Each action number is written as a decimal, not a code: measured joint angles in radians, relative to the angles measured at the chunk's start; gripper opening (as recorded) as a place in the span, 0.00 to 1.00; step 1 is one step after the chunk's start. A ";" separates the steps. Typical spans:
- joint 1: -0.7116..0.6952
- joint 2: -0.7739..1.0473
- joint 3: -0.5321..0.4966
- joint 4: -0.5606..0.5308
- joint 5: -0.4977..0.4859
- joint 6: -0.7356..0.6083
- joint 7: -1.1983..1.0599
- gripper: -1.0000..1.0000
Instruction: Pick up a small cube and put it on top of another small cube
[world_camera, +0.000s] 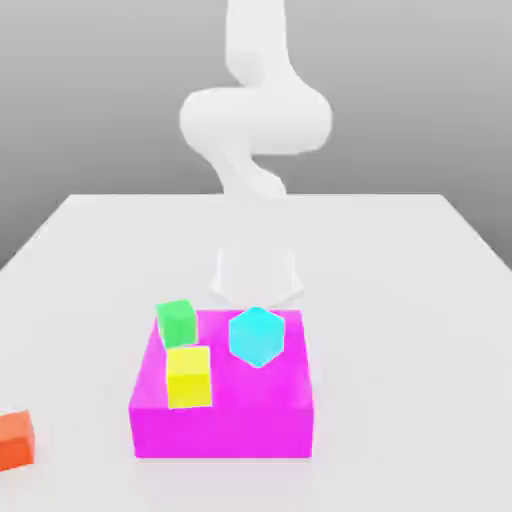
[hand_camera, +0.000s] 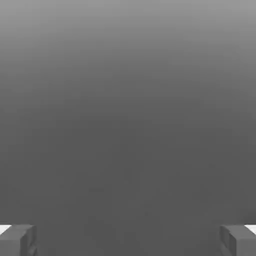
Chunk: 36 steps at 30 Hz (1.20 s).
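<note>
Small orange-red cube (world_camera: 15, 438) down at eight o'clock on the white table (world_camera: 420, 330), well apart from everything else. Looks rigid, light, smooth-faced: best pinched across two opposite flat sides. Magenta block (world_camera: 225, 415) at centre, matte and boxy, carrying green cube (world_camera: 176, 322) at ten, yellow cube (world_camera: 189, 376) just beside it, tilted cyan cube (world_camera: 257, 337) at one. Gripper (hand_camera: 128, 240) spread wide, holding nothing.
</note>
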<state>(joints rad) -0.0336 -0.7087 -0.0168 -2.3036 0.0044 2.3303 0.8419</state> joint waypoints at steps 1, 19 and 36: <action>-0.015 0.039 -0.007 -0.001 0.002 0.013 0.018 0.50; -0.245 0.695 -0.168 -0.026 0.072 0.226 0.293 0.50; -0.410 1.202 -0.162 -0.002 0.237 0.453 0.346 0.00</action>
<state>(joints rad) -0.4434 0.4932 -0.1789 -2.3055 0.2417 2.7836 1.1874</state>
